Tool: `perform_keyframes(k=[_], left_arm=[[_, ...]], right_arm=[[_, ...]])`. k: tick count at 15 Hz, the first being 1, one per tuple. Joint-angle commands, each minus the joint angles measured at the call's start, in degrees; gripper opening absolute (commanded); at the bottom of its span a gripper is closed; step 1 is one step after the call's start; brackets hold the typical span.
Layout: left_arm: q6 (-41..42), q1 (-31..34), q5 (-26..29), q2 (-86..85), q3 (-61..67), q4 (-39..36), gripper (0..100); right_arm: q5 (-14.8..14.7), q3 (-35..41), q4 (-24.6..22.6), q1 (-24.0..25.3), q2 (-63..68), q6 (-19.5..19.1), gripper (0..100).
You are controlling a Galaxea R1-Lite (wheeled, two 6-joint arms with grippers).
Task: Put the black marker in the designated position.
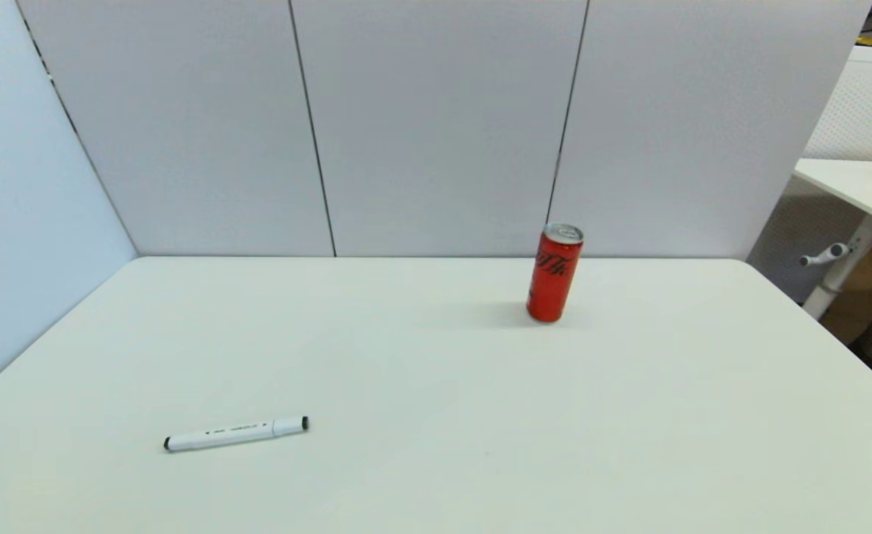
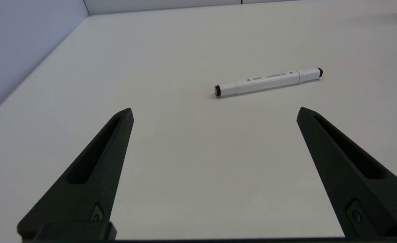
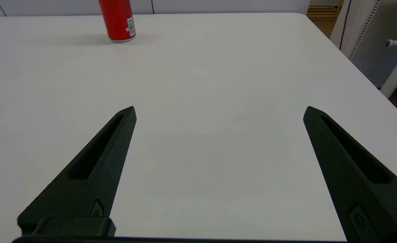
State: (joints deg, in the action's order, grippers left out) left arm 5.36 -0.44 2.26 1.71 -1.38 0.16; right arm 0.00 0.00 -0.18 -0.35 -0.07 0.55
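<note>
The black marker (image 1: pixel 236 433), white-barrelled with black tips, lies flat on the white table at the front left, almost crosswise. In the left wrist view the black marker (image 2: pixel 268 81) rests a short way beyond my left gripper (image 2: pixel 215 113), which is open with nothing between its fingers. My right gripper (image 3: pixel 218 111) is open too, over bare tabletop on the right side, far from the marker. Neither arm shows in the head view. The designated position has no mark on the plain white tabletop (image 1: pixel 436 386).
A red drink can (image 1: pixel 554 273) stands upright at the back, right of centre; the red drink can (image 3: pixel 117 19) also shows far beyond my right gripper. Grey partition walls close the back and left. A second table (image 1: pixel 851 185) stands off to the right.
</note>
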Motion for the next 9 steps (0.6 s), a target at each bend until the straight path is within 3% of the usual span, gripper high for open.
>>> perform_keyframes(k=[1,9], left_arm=[[6.15,-0.09,0.29,17.19,-12.33,1.07,100],[19.42,-2.81,0.65,60.7,-40.37,8.89,100]], right_arm=[[0.0,0.0,0.01,0.0,0.07,-0.11,100],[0.0,0.0,0.01,0.0,0.07,0.07,100]])
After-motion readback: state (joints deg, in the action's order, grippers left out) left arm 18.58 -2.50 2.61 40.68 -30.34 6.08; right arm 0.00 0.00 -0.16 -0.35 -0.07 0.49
